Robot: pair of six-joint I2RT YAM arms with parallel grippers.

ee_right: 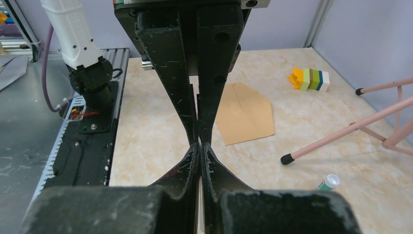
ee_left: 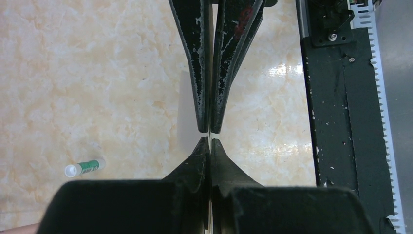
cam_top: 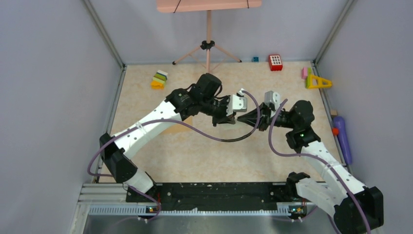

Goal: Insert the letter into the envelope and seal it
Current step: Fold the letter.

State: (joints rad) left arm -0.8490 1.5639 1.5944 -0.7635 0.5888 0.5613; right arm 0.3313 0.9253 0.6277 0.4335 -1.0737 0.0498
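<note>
**Cream sheet pinched btwn both my grippers, tip to tip**

My left gripper point(ee_left: 210, 142) is squeezed down narrow, fingers nearly meeting, w/ the letter point(ee_left: 210, 136) nipped btwn them. The sheet is edge-on to the left wrist cam, so all I get is a thin pale line down the slot btwn the pads. My right gripper point(ee_right: 199, 146) comes in from the opposite side, its tips almost touching my left tips. It's just as narrow and closed on the same pale edge. Both look raised off the table point(ee_left: 73, 73), approx mid-table in the top view.

The envelope point(ee_right: 246, 114) isn't in either grip. It lies flat on the table, beyond my right fingertips and off to their right in the right wrist cam, well apart from the letter. In the top view it's mostly hidden below my left arm. Can't tell how the flap sits.

Edges & room:
- The black base rail point(ee_left: 341, 122) runs along the right of my left fingers in the left wrist cam, w/ a strip of tabletop btwn.
- The glue stick point(ee_left: 85, 167) lies on its side well left of my left tips, w/ open marble-look surface around it.
- The pink tripod leg point(ee_right: 336, 139) plants its foot right of the envelope, near it.
- The coloured block stack point(ee_right: 309, 79) sits further out past the envelope, toward the wall.
- Open tabletop shows btwn my right tips and the envelope's near edge.
</note>
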